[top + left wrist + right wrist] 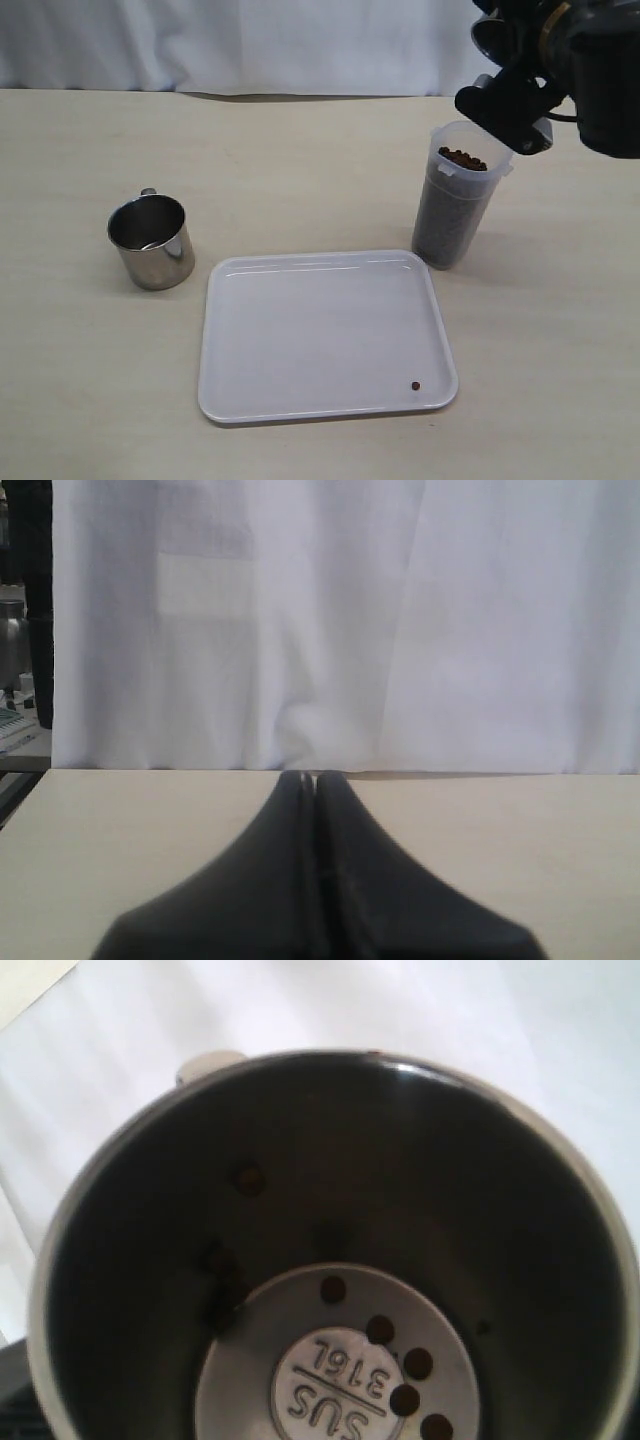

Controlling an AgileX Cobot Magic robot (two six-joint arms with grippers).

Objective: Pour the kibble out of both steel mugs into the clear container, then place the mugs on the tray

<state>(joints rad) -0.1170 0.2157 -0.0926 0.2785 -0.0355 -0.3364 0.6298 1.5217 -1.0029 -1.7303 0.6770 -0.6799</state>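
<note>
Steel mug [330, 1160] sits clasped in the right claw [505, 108] above the clear container [455, 225] at the far right, already nearly full of kibble [462, 158], so the second pour looks about finished. The left claw [315, 783] is closed on nothing, and the other mug [151, 241] stands left of the tray [320, 340]. Next, I'd say, shake out the last pellets and set this mug upright on the tray.

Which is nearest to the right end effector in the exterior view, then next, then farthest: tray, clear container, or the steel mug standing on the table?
1. Clear container, just below the right end effector, which holds the other steel mug; far right.
2. Tray, in the middle.
3. Standing steel mug, far left.
</note>
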